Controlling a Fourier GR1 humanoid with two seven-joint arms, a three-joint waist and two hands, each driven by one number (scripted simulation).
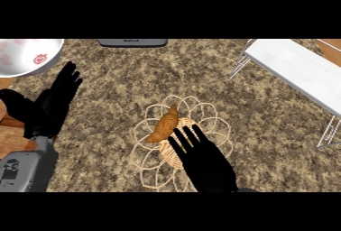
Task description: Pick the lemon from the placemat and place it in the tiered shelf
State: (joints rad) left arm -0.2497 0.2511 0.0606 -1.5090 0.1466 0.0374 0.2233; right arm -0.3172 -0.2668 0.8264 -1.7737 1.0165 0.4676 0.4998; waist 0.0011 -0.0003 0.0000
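Note:
An orange-brown, crescent-shaped item (163,126), more like a croissant than a lemon, lies on the flower-shaped wicker placemat (148,158) in the middle of the counter. My right hand (205,163) comes in from the lower edge and lies over the mat's right half, open with straight fingers. Its fingertips (180,134) end just right of the item's lower end; I cannot tell whether they touch it. My left hand (57,101) rests open at the left, fingers up, well away from the mat. The white tiered shelf (300,67) stands at the upper right.
A white bowl with red strawberry prints (26,54) sits at the upper left corner. A grey flat object (133,42) lies at the far edge. The speckled brown counter stretches between the mat and the shelf's thin white legs (328,131).

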